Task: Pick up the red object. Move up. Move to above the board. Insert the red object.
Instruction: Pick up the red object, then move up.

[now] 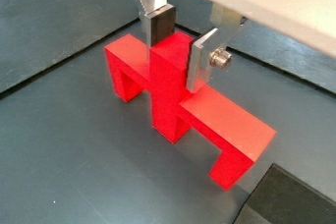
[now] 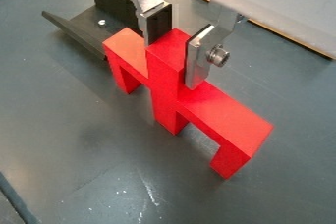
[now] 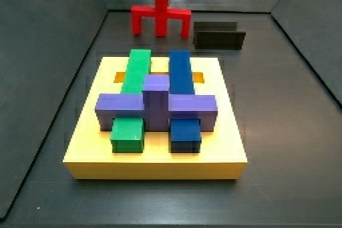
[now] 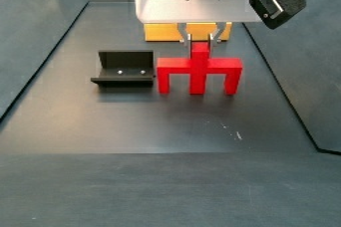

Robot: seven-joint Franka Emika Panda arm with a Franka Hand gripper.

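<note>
The red object stands on its three legs on the dark floor, stem up, and also shows in both side views. My gripper is straight above it, with a finger on each side of the stem's top and no gap showing; it also appears in a wrist view. The piece still rests on the floor. The yellow board lies nearer the camera in a side view, carrying green and blue bars and a purple cross block.
The dark L-shaped fixture stands on the floor right beside the red object, also seen in a side view and in both wrist views. Dark walls border the floor on both sides.
</note>
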